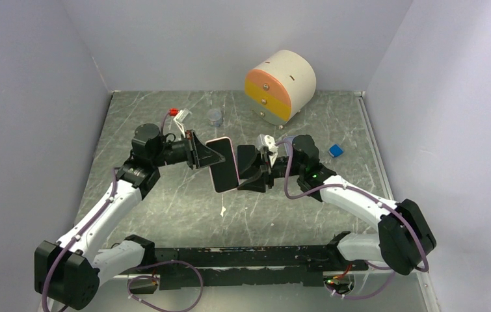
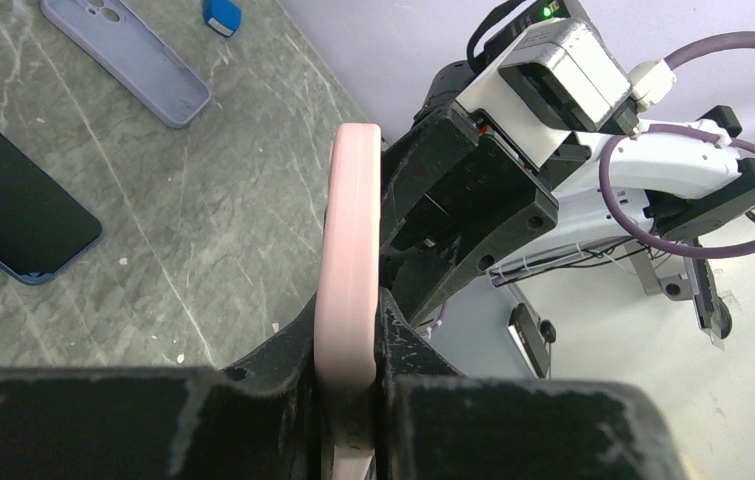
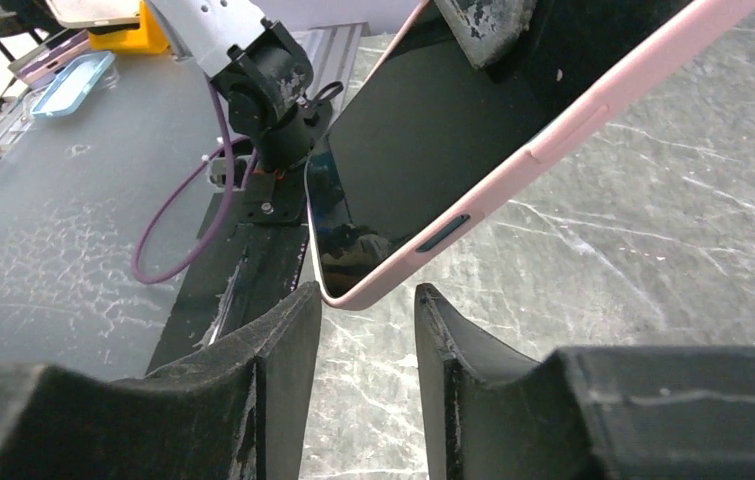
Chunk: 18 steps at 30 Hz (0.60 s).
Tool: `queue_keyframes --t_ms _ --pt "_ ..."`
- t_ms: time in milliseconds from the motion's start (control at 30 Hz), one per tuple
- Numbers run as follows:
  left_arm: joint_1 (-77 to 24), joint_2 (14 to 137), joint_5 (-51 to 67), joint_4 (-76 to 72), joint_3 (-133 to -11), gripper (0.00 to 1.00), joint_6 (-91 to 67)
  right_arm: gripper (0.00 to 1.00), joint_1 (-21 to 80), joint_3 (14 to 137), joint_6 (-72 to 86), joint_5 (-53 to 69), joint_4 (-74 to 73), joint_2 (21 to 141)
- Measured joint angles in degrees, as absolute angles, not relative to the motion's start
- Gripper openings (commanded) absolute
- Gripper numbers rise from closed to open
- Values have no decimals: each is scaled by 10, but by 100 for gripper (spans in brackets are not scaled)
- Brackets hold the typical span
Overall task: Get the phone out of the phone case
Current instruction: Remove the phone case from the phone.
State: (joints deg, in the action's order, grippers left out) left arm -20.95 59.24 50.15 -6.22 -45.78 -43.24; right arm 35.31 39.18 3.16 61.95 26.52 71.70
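Dark-screened phone [image 1: 224, 166] seated in pink case [image 3: 553, 140], aloft, tilted

Top looks down; wrists close, sharing the phone [image 1: 222, 165].

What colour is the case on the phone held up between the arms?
Pale pink; the case shows best in the right wrist view.

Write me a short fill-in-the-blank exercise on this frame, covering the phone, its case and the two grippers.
1. The phone case is ____ in colour.
2. The left gripper is ____ on the case's edge.
3. The right gripper has its jaws ____, with a corner of the case just ahead of them.
4. The phone sits ____ the case.

Missing words: pink; shut; open; inside.
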Motion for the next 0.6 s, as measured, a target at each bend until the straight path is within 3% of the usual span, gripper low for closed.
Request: queue_keyframes --t_ms 400,600 --pt "-207 607 519 -76 -461 2 -436 11 356 409 -1 638 227 724" --pt "-206 621 528 -77 -463 2 -438 1 358 411 -50 638 203 724"
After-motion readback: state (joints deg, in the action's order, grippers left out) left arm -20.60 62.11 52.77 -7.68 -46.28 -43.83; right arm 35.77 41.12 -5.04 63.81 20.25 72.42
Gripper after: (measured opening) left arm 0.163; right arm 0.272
